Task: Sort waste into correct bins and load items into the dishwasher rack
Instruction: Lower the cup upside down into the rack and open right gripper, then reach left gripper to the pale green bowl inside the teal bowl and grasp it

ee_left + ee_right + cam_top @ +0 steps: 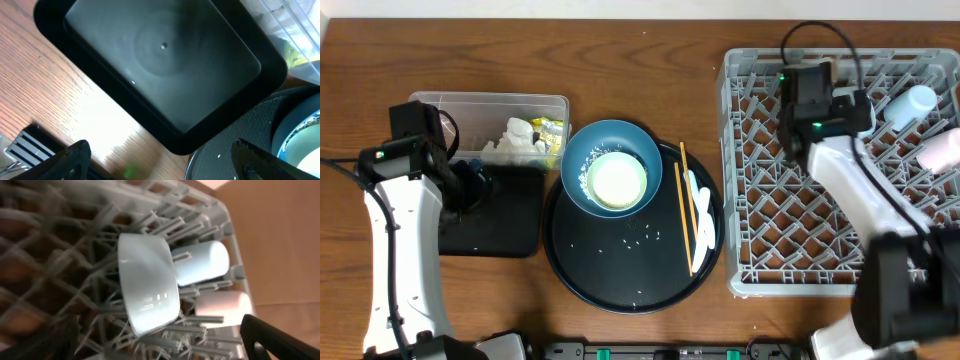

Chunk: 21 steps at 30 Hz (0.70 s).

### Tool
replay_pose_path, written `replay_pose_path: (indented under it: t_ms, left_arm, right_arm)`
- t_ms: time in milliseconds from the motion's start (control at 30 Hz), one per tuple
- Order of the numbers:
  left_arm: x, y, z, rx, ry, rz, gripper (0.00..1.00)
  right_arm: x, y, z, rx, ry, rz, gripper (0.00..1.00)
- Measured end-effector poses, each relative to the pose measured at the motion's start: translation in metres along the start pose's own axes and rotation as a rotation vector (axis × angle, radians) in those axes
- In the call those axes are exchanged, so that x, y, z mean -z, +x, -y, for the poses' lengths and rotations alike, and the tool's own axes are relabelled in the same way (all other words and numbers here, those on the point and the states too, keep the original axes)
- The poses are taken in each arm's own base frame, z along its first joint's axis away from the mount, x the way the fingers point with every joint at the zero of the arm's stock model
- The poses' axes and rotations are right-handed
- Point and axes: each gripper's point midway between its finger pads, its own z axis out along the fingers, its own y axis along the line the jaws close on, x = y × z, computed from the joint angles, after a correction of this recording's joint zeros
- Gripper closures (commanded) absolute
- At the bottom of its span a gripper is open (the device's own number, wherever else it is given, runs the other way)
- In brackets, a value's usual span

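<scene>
L claw [161, 146] is wide w/ nothing in it, over the shallow black tray [165, 75] on the wood surface [60, 95]. R claw [160, 322] is wide too and empty, above the grey rack [750, 200]. In the rack a pale bowl [147, 285] stands on edge, w/ a white cup [200, 262] and a pinkish cup [222, 305] just beside it. The clear tub [430, 105] holds napkins [515, 138] + a yellow-green wrapper [552, 130]. The dark-blue bowl [585, 150], chopsticks [682, 190] and spoon [703, 230] sit on the round black tray [610, 270].

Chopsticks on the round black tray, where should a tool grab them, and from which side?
Pinch the chopsticks near their middle, coming straight down from above. They lie flat, side by side, next to the blue bowl, with the white spoon close by, so closing across both sticks probably works best.
</scene>
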Motion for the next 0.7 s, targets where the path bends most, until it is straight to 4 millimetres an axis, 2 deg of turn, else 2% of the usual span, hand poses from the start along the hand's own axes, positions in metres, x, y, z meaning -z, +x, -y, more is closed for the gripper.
replay_pose_path:
  t_ms: [133,267,367,467,567,700]
  left_arm:
    - [0.000,0.000,0.000,0.000,0.000,0.000,0.09]
    - [0.000,0.000,0.001,0.000,0.004,-0.001,0.10]
    - [0.000,0.001,0.003,-0.006,0.011,-0.003,0.10]
    - [0.001,0.003,0.014,-0.043,0.025,0.007,0.10]
    - [0.004,0.009,0.041,-0.134,0.064,0.032,0.10]
    - [0.011,0.026,0.093,-0.305,0.146,0.093,0.10]
  right_arm:
    - [0.043,0.000,0.007,-0.086,-0.181,0.020,0.01]
    - [0.079,0.015,0.001,-0.151,-0.372,-0.017,0.01]
    - [0.096,0.032,-0.006,-0.187,-0.495,-0.080,0.01]
    - [0.109,0.050,-0.018,-0.198,-0.602,-0.163,0.01]
    - [0.118,0.066,-0.028,-0.195,-0.677,-0.239,0.01]
    - [0.123,0.079,-0.029,-0.204,-0.716,-0.303,0.01]
